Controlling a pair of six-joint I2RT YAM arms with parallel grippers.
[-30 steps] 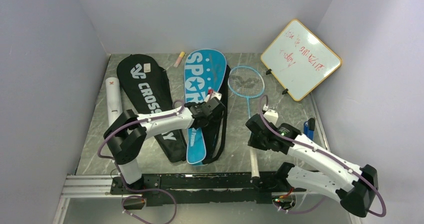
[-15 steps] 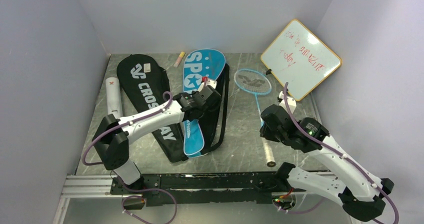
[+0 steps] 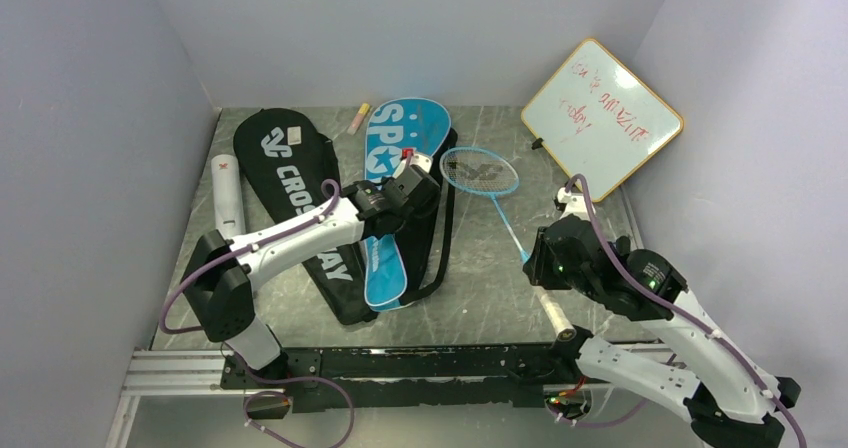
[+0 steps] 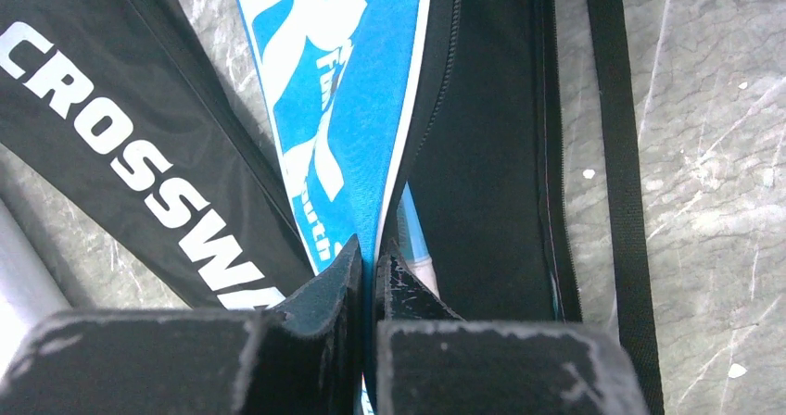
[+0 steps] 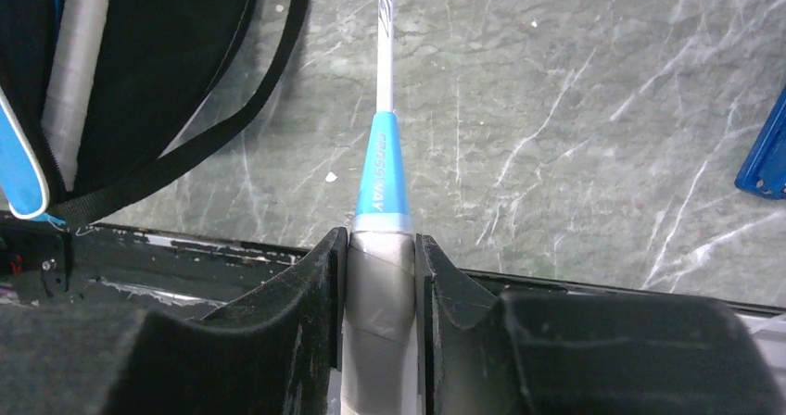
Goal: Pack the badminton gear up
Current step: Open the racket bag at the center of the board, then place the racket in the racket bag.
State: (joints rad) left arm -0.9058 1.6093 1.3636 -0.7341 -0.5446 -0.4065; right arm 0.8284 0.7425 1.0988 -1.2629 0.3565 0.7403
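Right gripper (image 5: 380, 248): clenched on the grey-wrapped handle of the light-blue racket (image 3: 481, 171), just below its blue cone.

Light-blue racket: lies slantwise over the table (image 3: 470, 303), with its head just beside the blue "SPORT" cover (image 3: 395, 133) and its butt toward the near edge. Its handle end is lifted. Judged light, with a thin springy shaft and delicate strings. The wrapped handle is the sturdy, non-slip place to hold, and the long head will likely swing.

Left gripper (image 4: 369, 259): pinched shut on the white-piped edge of the blue "SPORT" cover. The cover is soft fabric, apt to sag and fold. Another wrapped handle (image 5: 74, 72) shows inside its black lining.

Black "CROSSWAY" cover (image 3: 290, 173): flat, touching the blue cover's left side.

White cardboard tube (image 3: 226, 193): far left, beside the black cover.

Whiteboard (image 3: 600, 118) and marker (image 3: 357, 119): at the back.
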